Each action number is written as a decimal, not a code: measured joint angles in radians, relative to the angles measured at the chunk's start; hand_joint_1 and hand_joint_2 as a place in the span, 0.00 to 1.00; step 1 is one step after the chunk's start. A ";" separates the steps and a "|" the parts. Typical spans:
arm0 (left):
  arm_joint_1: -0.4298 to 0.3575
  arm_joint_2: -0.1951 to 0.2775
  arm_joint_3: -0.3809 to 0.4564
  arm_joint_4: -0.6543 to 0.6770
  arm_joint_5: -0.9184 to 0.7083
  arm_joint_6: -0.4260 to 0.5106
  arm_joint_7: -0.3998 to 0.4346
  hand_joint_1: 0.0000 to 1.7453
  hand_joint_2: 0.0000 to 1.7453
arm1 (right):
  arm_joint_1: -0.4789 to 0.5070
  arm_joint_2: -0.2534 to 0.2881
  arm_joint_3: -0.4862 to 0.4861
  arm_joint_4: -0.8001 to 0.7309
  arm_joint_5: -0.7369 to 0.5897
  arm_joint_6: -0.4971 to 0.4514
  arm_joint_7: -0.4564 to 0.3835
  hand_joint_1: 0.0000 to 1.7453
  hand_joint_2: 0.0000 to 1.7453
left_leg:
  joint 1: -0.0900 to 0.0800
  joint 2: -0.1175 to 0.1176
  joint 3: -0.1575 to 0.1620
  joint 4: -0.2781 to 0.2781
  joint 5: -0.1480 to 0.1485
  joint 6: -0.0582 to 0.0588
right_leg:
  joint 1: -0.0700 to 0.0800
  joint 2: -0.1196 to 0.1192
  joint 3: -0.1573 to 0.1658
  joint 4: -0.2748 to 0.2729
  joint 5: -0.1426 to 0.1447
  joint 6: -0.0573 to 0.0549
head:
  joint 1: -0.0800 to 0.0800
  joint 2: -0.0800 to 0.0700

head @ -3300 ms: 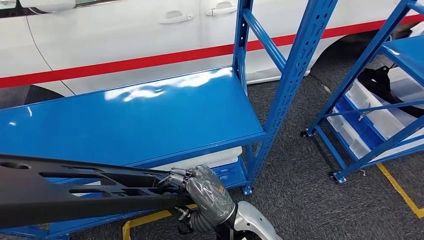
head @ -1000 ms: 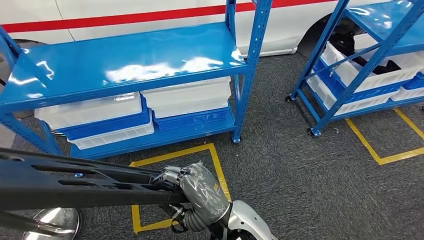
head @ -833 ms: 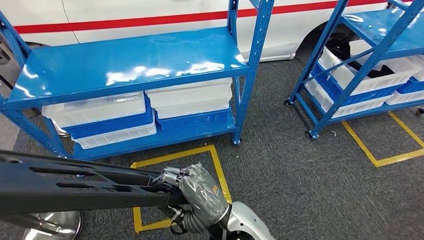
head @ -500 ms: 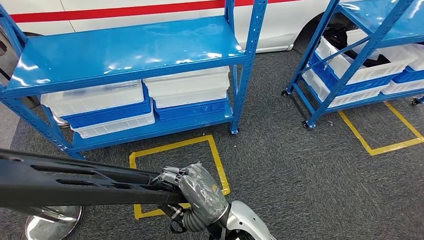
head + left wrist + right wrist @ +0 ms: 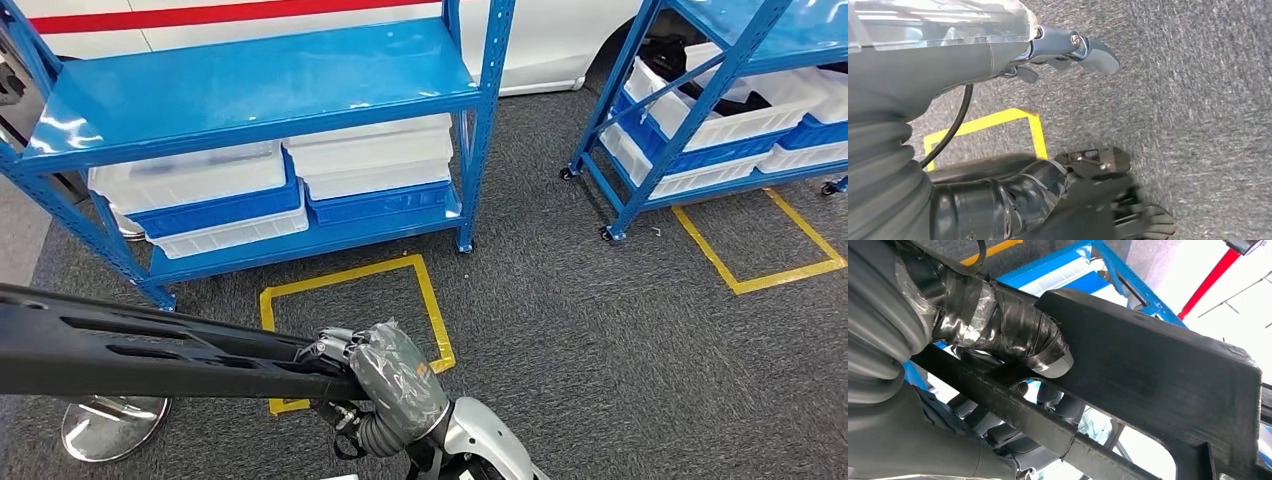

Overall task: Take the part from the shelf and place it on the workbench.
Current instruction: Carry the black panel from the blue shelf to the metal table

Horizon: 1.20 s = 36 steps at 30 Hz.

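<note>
A long black part (image 5: pixel 130 350) with cut-out slots runs from the lower middle of the head view out past its left edge. My right hand (image 5: pixel 395 385), wrapped in clear film, grips the part's near end, fingers curled around a bar. In the right wrist view the taped thumb (image 5: pixel 1003 330) presses on the part (image 5: pixel 1148 370), with the other fingers under it. The blue shelf (image 5: pixel 250 80) stands ahead, its top board bare. My left hand (image 5: pixel 1063 50) hangs above grey carpet, thumb out, holding nothing.
White and blue bins (image 5: pixel 220 190) fill the shelf's lower levels. A second blue shelf (image 5: pixel 700 90) with bins stands at the right. Yellow tape squares (image 5: pixel 350 300) (image 5: pixel 760 250) mark the carpet. A round metal base (image 5: pixel 112 425) sits at lower left. A white car with a red stripe stands behind.
The whole view has shifted: the camera has backed away from the shelf, which now sits farther off with more floor showing. My right hand keeps its grip on the black part.
</note>
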 joint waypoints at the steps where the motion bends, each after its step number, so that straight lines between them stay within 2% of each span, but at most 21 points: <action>1: 0.000 0.000 0.000 0.000 -0.001 0.000 0.000 0.00 1.00 | -0.001 0.001 0.000 0.000 0.000 -0.001 0.001 1.00 1.00 | -0.003 -0.002 0.005 -0.015 -0.005 0.005 | 0.001 0.000 -0.004 0.001 0.007 0.005 | 0.000 0.000; 3: 0.000 0.000 0.000 0.000 -0.002 -0.001 0.000 0.00 1.00 | -0.003 0.003 0.000 0.000 0.000 -0.001 0.002 1.00 1.00 | -0.003 -0.001 -0.005 -0.020 0.005 0.022 | 0.000 0.001 -0.009 0.002 0.017 0.017 | 0.000 0.000; 4: 0.000 0.000 0.000 0.000 -0.002 -0.002 0.001 0.00 1.00 | -0.003 0.003 0.000 0.001 0.000 -0.001 0.003 1.00 1.00 | -0.002 0.001 -0.011 -0.022 0.013 0.032 | -0.002 0.004 -0.015 0.011 0.004 0.022 | 0.001 0.000; 6: -0.002 -0.001 0.000 0.000 -0.003 -0.002 0.002 0.00 1.00 | -0.004 0.003 0.000 0.002 0.000 -0.001 0.004 1.00 1.00 | 0.000 0.006 -0.028 -0.025 0.031 0.052 | -0.005 0.009 -0.038 0.083 -0.071 0.030 | 0.002 0.000; 8: -0.003 0.000 0.000 0.000 -0.003 -0.002 0.003 0.00 1.00 | -0.005 0.004 0.000 0.005 0.000 -0.001 0.005 1.00 1.00 | -0.003 0.008 -0.051 -0.024 0.049 0.061 | -0.006 0.011 -0.067 0.206 -0.162 0.035 | 0.002 0.000; 9: -0.003 0.000 0.000 0.000 -0.002 -0.002 0.003 0.00 1.00 | -0.005 0.004 0.000 0.007 0.000 -0.001 0.005 1.00 1.00 | -0.005 0.009 -0.063 -0.022 0.057 0.061 | -0.006 0.011 -0.072 0.254 -0.181 0.036 | 0.002 0.000; 10: -0.003 0.000 0.000 0.000 -0.002 -0.002 0.003 0.00 1.00 | -0.005 0.004 0.000 0.009 0.000 -0.001 0.005 1.00 1.00 | -0.006 0.009 -0.076 -0.020 0.065 0.061 | -0.006 0.011 -0.063 0.272 -0.178 0.036 | 0.002 0.000; 11: -0.003 0.000 0.000 0.000 -0.002 -0.002 0.003 0.00 1.00 | -0.005 0.004 0.000 0.011 0.000 -0.001 0.005 1.00 1.00 | -0.007 0.009 -0.088 -0.016 0.072 0.060 | -0.006 0.011 -0.036 0.255 -0.156 0.033 | 0.002 0.000; 13: -0.003 0.000 0.000 0.000 -0.001 -0.002 0.003 0.00 1.00 | -0.007 0.004 0.000 0.013 0.000 -0.001 0.005 1.00 1.00 | -0.009 0.009 -0.108 -0.009 0.083 0.057 | -0.002 0.012 0.054 0.137 -0.111 0.019 | 0.002 0.000; 15: -0.003 -0.001 0.000 0.000 0.002 -0.001 0.003 0.00 1.00 | -0.010 0.005 0.000 0.013 0.000 -0.002 0.005 1.00 1.00 | -0.010 0.008 -0.119 -0.006 0.093 0.048 | 0.006 0.013 0.125 0.021 -0.107 0.004 | 0.002 0.000; 16: -0.004 -0.001 0.000 0.000 0.003 -0.001 0.002 0.00 1.00 | -0.011 0.006 0.000 0.013 0.000 -0.002 0.005 1.00 1.00 | -0.009 0.009 -0.123 -0.007 0.099 0.042 | 0.010 0.014 0.138 -0.008 -0.114 -0.001 | 0.002 0.000; 19: -0.003 -0.002 0.000 0.000 0.012 -0.002 0.001 0.00 1.00 | -0.012 0.007 0.001 0.014 0.000 -0.002 0.005 1.00 1.00 | -0.009 0.010 -0.130 -0.004 0.103 0.023 | 0.006 0.011 0.140 -0.038 -0.101 -0.011 | 0.002 0.000; 21: -0.003 -0.001 0.000 0.000 0.015 -0.002 0.004 0.00 1.00 | -0.012 0.009 0.002 0.014 0.000 -0.001 0.005 1.00 1.00 | -0.008 0.008 -0.153 0.055 0.049 0.013 | -0.002 0.007 0.134 -0.050 -0.084 -0.021 | 0.002 0.000; 23: -0.003 -0.001 0.000 0.000 0.018 -0.002 0.005 0.00 1.00 | -0.013 0.011 0.004 0.015 0.000 -0.001 0.005 1.00 1.00 | -0.005 0.006 -0.191 0.172 -0.031 0.005 | 0.000 0.004 0.117 -0.047 -0.072 -0.027 | 0.001 0.000; 24: -0.002 0.000 0.000 0.000 0.020 -0.002 0.004 0.00 1.00 | -0.012 0.011 0.004 0.016 0.000 -0.001 0.005 1.00 1.00 | -0.003 0.006 -0.204 0.224 -0.052 0.001 | 0.000 0.003 0.108 -0.044 -0.067 -0.026 | 0.001 0.000; 25: -0.002 0.000 0.000 0.000 0.022 -0.002 0.003 0.00 1.00 | -0.012 0.011 0.004 0.017 0.000 -0.001 0.005 1.00 1.00 | -0.001 0.006 -0.205 0.251 -0.054 -0.004 | 0.000 0.002 0.098 -0.040 -0.063 -0.024 | 0.001 0.000; 27: -0.002 0.002 0.000 0.000 0.025 -0.002 0.000 0.00 1.00 | -0.011 0.011 0.004 0.017 0.000 -0.001 0.005 1.00 1.00 | 0.004 0.007 -0.152 0.196 -0.009 -0.010 | -0.003 0.002 0.080 -0.027 -0.058 -0.019 | 0.001 0.000; 29: -0.003 0.003 0.000 0.000 0.027 -0.002 -0.002 0.00 1.00 | -0.011 0.011 0.004 0.017 0.000 -0.001 0.005 1.00 1.00 | 0.006 0.006 -0.069 0.066 0.019 -0.010 | -0.004 0.002 0.063 -0.010 -0.056 -0.012 | 0.001 0.000; 30: -0.003 0.003 0.000 0.000 0.027 -0.002 -0.002 0.00 1.00 | -0.012 0.011 0.005 0.017 0.000 -0.002 0.005 1.00 1.00 | 0.004 0.005 -0.043 0.022 0.021 -0.006 | -0.003 0.002 0.057 -0.003 -0.056 -0.007 | 0.001 0.000; 34: -0.002 0.003 0.000 0.000 0.028 -0.002 -0.003 0.00 1.00 | -0.012 0.011 0.005 0.016 0.000 -0.002 0.005 1.00 1.00 | 0.002 0.003 -0.035 -0.011 0.022 0.024 | 0.000 0.004 0.047 0.008 -0.051 0.015 | 0.002 0.000; 36: -0.002 0.003 0.000 0.000 0.029 -0.002 -0.003 0.00 1.00 | -0.012 0.011 0.005 0.016 0.000 -0.002 0.005 1.00 1.00 | 0.005 0.006 -0.041 -0.018 0.034 0.042 | -0.004 0.007 0.024 0.060 -0.092 0.025 | 0.002 0.000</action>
